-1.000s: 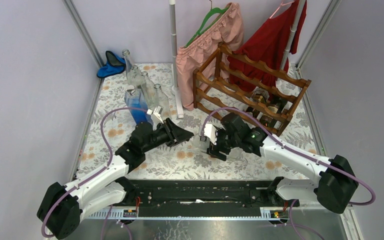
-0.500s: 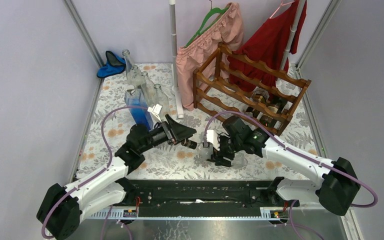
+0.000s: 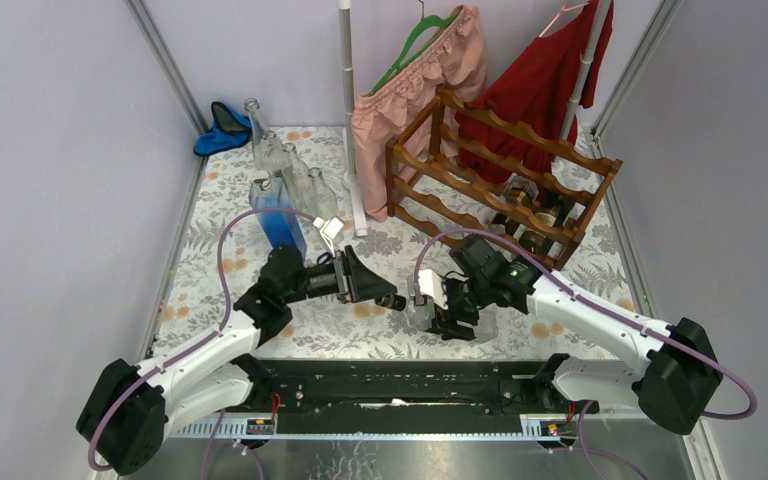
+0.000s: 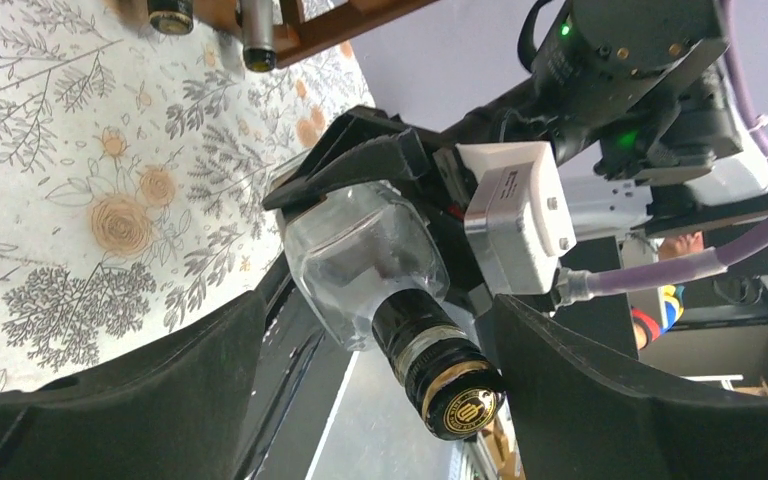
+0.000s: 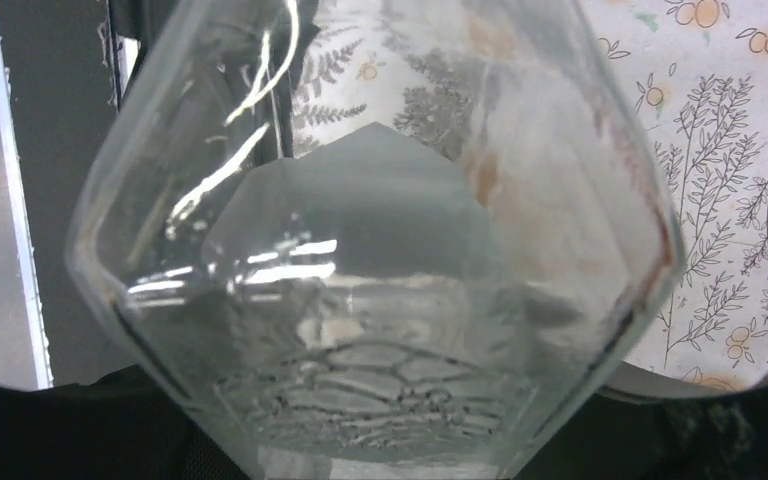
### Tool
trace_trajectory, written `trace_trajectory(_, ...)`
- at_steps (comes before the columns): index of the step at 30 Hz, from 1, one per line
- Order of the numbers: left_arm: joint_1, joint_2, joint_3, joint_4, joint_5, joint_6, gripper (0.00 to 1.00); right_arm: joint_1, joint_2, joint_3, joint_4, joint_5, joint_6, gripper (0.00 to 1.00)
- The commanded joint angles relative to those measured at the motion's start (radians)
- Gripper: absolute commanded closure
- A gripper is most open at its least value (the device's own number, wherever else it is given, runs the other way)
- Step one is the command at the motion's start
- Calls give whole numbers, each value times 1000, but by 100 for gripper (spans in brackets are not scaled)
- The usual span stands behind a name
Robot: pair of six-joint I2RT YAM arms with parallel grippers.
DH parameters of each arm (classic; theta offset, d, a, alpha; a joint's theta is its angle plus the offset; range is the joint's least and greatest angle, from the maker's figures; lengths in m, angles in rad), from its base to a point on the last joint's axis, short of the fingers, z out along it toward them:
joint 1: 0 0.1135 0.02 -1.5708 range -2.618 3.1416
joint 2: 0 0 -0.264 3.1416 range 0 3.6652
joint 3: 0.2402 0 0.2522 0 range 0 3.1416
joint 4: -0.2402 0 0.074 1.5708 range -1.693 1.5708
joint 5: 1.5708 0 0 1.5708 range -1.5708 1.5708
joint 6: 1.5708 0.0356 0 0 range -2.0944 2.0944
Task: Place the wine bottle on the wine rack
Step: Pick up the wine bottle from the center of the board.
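The wine bottle (image 3: 422, 310) is clear glass with a black, gold-printed cap (image 4: 457, 405). It is held level above the floral tablecloth, neck pointing left. My right gripper (image 3: 444, 318) is shut on its wide body, which fills the right wrist view (image 5: 380, 250). My left gripper (image 3: 384, 291) is open, its fingers standing wide on either side of the cap; the cap sits close against one finger (image 4: 580, 390). The reddish-brown wine rack (image 3: 500, 185) stands at the back right, well behind both grippers.
Dark bottles (image 3: 538, 215) lie in the rack's lower tier. Several clear bottles (image 3: 290, 170) and a blue one (image 3: 278, 218) stand at the back left. A pole (image 3: 350, 110) with a pink garment (image 3: 420, 90) and a red one (image 3: 540, 85) hangs beside the rack.
My left gripper has opened and let go of the bottle's neck. The right gripper has carried the bottle a little nearer the front edge.
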Motion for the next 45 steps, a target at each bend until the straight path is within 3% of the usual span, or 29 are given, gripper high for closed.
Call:
trace_trajectory(1,11,-28,-5,-118,104,114,11,-4,-59,95,24,-86,-68,100)
trace_trajectory(8,66,-52,24,-241,171,163,11,-4,-62,104,3,-64,-116,100)
trace_trajectory(17,72,6,-13,-76,331,72,11,-4,-32,124,-27,-65,-172,100)
trace_trajectory(24,55,73,-6,-42,382,49,16,2,0,146,-58,-50,-209,100)
trace_trajectory(42,0,81,-12,-17,322,27,22,102,61,173,-69,75,-222,100)
trace_trajectory(45,-8,93,-12,-17,317,29,27,116,70,179,-70,91,-214,100)
